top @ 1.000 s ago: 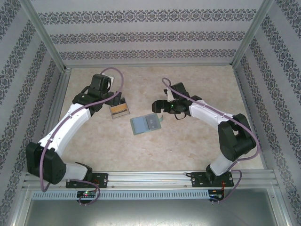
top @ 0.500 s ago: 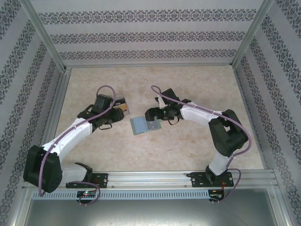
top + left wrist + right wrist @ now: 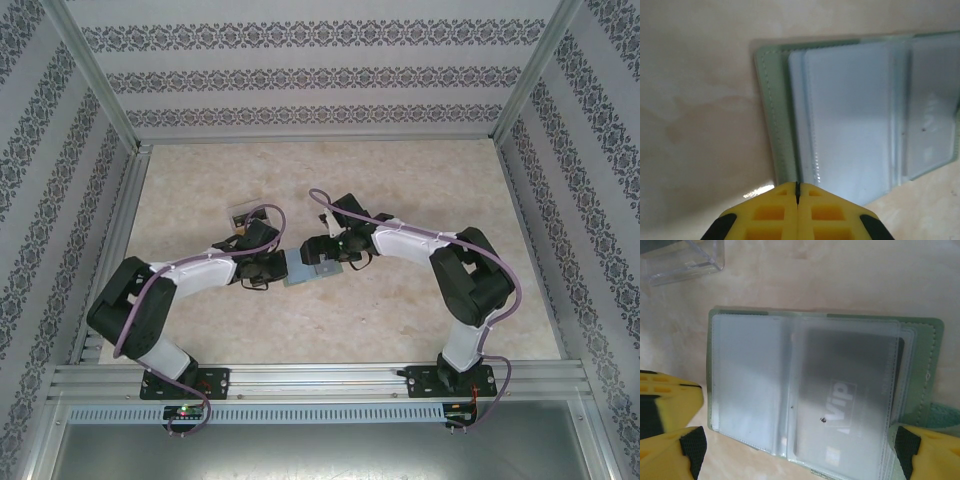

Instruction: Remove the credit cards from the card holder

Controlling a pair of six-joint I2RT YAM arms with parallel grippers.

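Note:
The card holder point(image 3: 303, 273) lies open on the table, grey-green with a pale blue lining point(image 3: 850, 110). Under its clear right sleeve sits a dark credit card point(image 3: 850, 395) with pale "VIP" lettering. The left sleeve point(image 3: 745, 380) looks empty. My left gripper point(image 3: 797, 186) is shut, with nothing visible between its yellow fingers. Its tip rests at the holder's left edge point(image 3: 278, 265). My right gripper point(image 3: 797, 445) hangs open just over the holder, one finger point(image 3: 675, 425) past each short side. In the top view it is over the holder's right half point(image 3: 323, 252).
A transparent tray point(image 3: 245, 215) stands just behind the left arm and shows as a clear corner point(image 3: 685, 260) in the right wrist view. The holder's closing tab point(image 3: 940, 415) sticks out at its right side. Bare marbled tabletop point(image 3: 400, 330) surrounds everything, enclosed by patterned walls.
My left arm swung from the tray down to the holder's left edge and shut its fingers. My right gripper slid left over the holder and stayed open.

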